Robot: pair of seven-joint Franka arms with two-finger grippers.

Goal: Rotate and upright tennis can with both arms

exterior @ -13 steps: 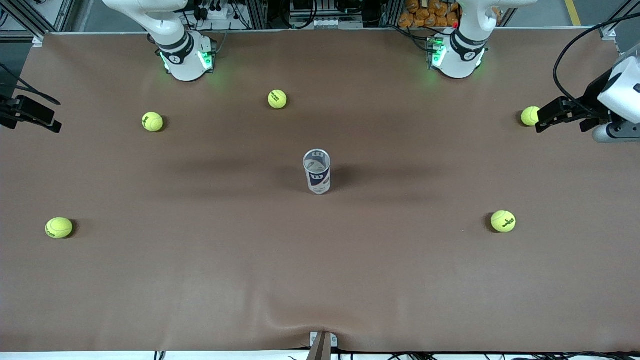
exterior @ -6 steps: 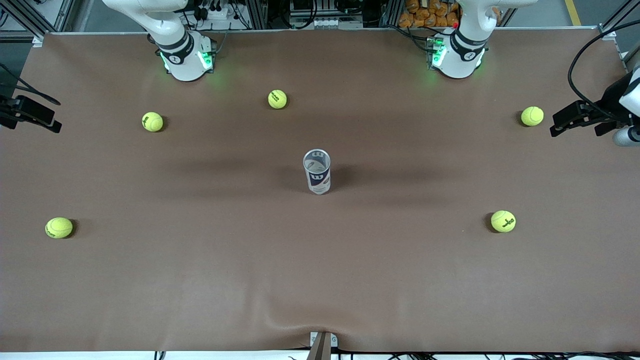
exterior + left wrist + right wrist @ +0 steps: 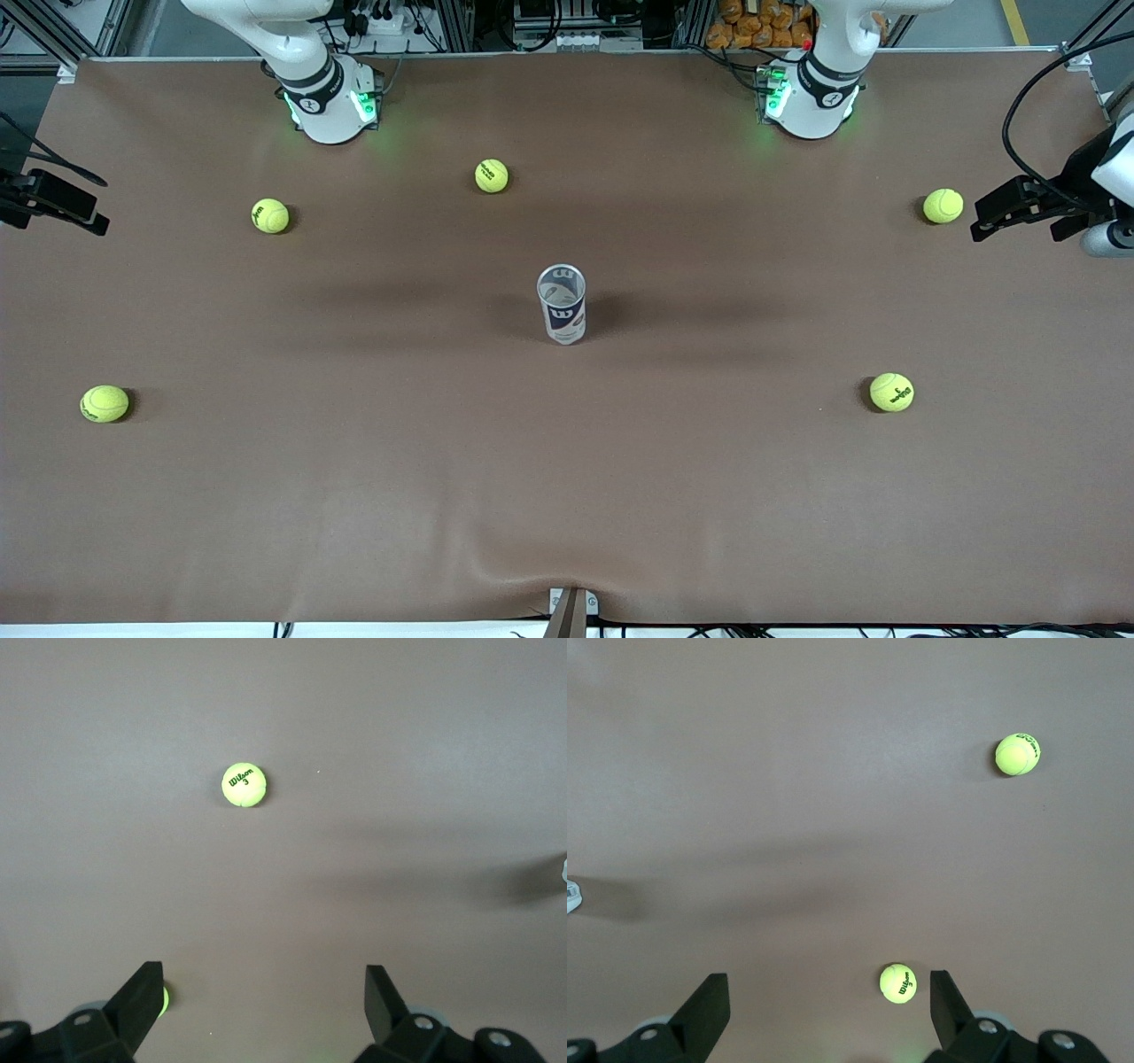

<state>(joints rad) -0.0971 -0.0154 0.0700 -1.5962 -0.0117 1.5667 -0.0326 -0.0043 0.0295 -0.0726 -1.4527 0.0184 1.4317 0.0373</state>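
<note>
The tennis can (image 3: 561, 306) stands upright in the middle of the table, its silvery rim on top and its white and dark blue label facing the front camera. A sliver of it shows in the left wrist view (image 3: 563, 870) and in the right wrist view (image 3: 571, 895). My left gripper (image 3: 1014, 230) is open and empty over the left arm's end of the table, far from the can; it also shows in the left wrist view (image 3: 261, 990). My right gripper (image 3: 53, 220) is open and empty over the right arm's end, also in the right wrist view (image 3: 826, 994).
Several yellow-green tennis balls lie around the can: (image 3: 492, 175), (image 3: 270, 215), (image 3: 943, 206), (image 3: 891, 392), (image 3: 104, 403). One ball (image 3: 243, 784) lies ahead of my left gripper, one ball (image 3: 898, 983) beside a right finger. The brown cloth ripples at the near edge (image 3: 532, 558).
My left gripper has drawn outward, away from the ball at the left arm's end of the table. The right arm and the can have not moved.
</note>
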